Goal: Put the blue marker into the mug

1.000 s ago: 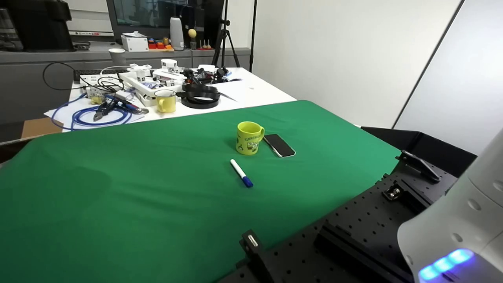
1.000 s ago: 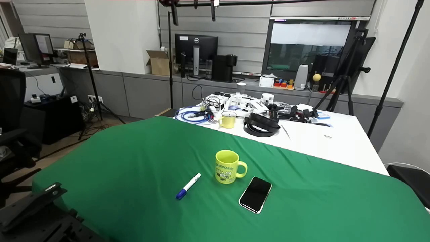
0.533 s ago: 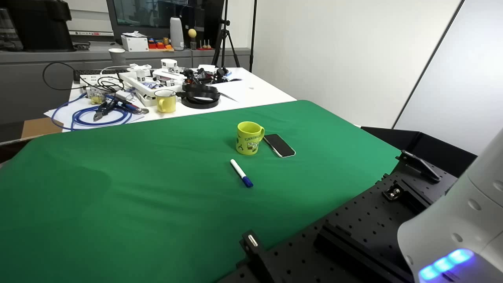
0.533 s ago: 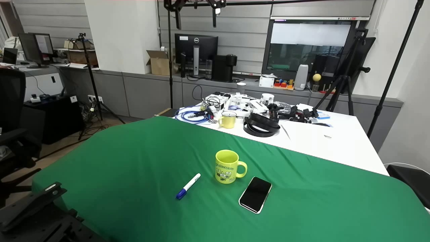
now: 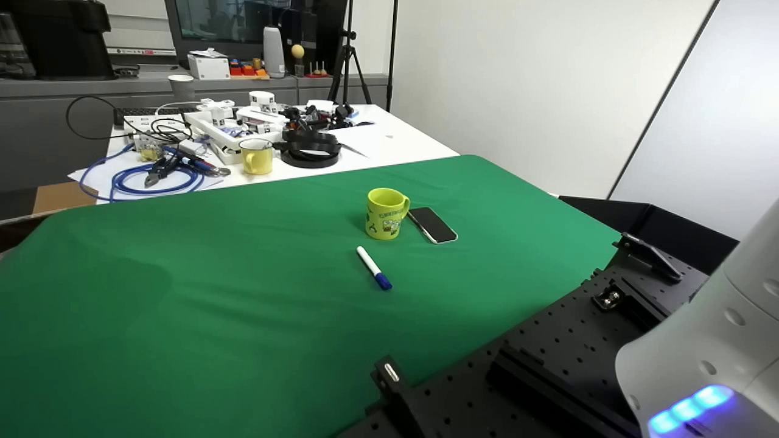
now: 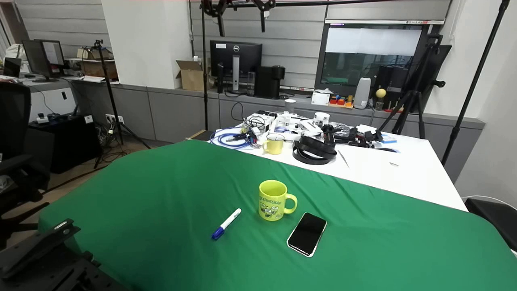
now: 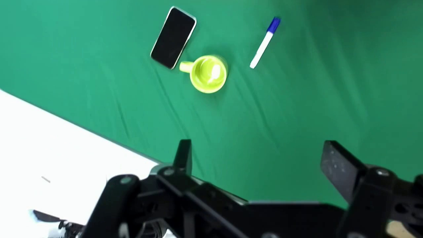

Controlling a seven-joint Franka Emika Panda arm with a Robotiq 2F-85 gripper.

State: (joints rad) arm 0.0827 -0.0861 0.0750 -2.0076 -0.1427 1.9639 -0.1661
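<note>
The blue marker, a white barrel with a blue cap, lies on the green cloth in both exterior views (image 5: 370, 264) (image 6: 228, 222) and in the wrist view (image 7: 264, 43). The yellow-green mug with dark printing stands upright beside it, apart from it, in both exterior views (image 5: 383, 218) (image 6: 272, 202); the wrist view (image 7: 209, 74) looks down into it and shows no object inside. My gripper (image 6: 242, 32) hangs high above the table at the top of an exterior view. In the wrist view my gripper (image 7: 257, 142) has its fingers wide apart with nothing between them.
A phone (image 6: 307, 234) lies flat near the mug's handle side, also in the wrist view (image 7: 173, 38). A second, paler yellow cup (image 6: 274, 144) stands on the white table behind, among cables, tools and black straps (image 6: 314, 150). A black perforated plate (image 5: 548, 365) borders the cloth.
My gripper has come down a little and shifted slightly right in an exterior view, its fingers staying apart. The marker, mug and phone have not moved.
</note>
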